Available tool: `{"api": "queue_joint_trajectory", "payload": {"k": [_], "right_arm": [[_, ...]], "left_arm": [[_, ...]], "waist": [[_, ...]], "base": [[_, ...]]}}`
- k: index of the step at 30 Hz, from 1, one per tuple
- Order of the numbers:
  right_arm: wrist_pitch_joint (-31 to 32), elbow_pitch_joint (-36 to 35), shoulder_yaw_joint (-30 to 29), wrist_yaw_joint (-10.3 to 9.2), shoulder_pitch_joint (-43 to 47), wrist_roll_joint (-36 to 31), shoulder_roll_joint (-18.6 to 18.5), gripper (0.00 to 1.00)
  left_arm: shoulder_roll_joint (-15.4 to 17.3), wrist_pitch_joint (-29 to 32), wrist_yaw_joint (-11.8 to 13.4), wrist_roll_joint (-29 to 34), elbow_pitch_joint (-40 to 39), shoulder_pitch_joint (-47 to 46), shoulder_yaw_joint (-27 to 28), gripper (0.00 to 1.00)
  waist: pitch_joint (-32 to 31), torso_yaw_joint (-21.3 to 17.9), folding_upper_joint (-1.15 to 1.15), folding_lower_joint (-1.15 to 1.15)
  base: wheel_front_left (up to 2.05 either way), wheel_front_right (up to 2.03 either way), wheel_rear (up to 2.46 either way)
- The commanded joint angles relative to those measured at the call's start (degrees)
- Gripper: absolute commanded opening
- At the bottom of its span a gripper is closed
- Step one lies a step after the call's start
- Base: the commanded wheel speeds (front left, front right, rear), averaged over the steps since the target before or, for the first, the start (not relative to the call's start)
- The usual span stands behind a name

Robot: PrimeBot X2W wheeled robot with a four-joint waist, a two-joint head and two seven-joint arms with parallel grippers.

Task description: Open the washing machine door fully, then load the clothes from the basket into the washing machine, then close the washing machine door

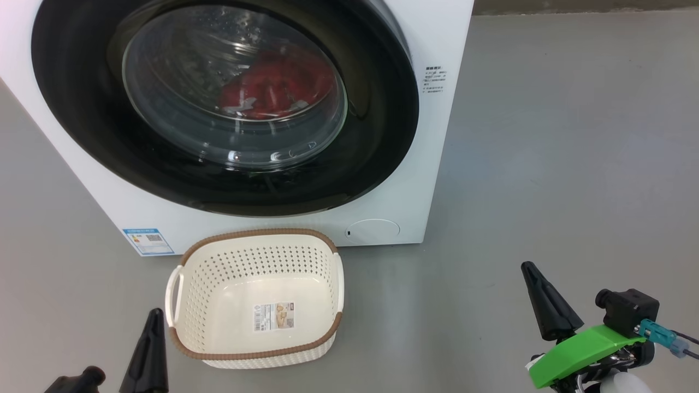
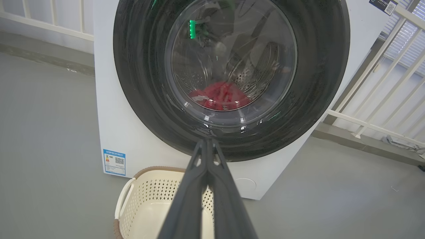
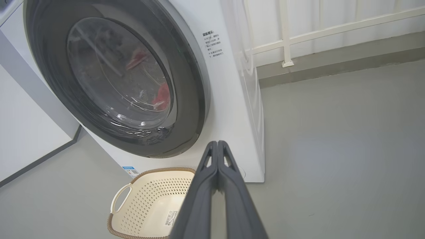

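The white washing machine [image 1: 442, 164] stands ahead with its round black door [image 1: 377, 136] closed flat against the front. Through the glass bowl the red clothes [image 1: 276, 87] lie inside the drum, also seen as red clothes [image 2: 220, 96] in the left wrist view. The cream basket [image 1: 218, 284] sits on the floor just below the door, with nothing in it but a label on its bottom. My left gripper [image 1: 154, 314] is shut and holds nothing, low at the basket's left. My right gripper [image 1: 528, 267] is shut too, well off to the basket's right. Both fingertip pairs press together, at left gripper [image 2: 207, 142] and right gripper [image 3: 217, 143].
Grey floor [image 1: 573, 164] spreads wide to the right of the machine. White railings [image 3: 298, 36] and a low kerb run behind and beside the washer. A white panel [image 3: 23, 139] stands close on the machine's other side.
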Motion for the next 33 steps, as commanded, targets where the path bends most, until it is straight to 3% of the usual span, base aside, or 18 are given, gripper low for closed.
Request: {"api": "queue_joint_trajectory", "payload": {"k": [1, 33], "right_arm": [[0.4, -1.6, -0.8, -0.02, -1.3, 1.9, -0.1, 0.00], [5.4, -2.2, -4.3, -0.05, -0.5, 19.1, 1.8, 0.00]], "left_arm": [[0.8, 0.5, 0.0, -2.1, -0.9, -1.7, 0.6, 0.00], [1.0, 5.1, -0.1, -20.7, 1.0, -3.5, 2.0, 0.00]], "waist": [[0.0, 0.0, 0.00, -0.01], [-0.7, -0.1, 0.00, -0.01]], "base": [[0.00, 0.00, 0.00], [0.00, 0.00, 0.00]]}}
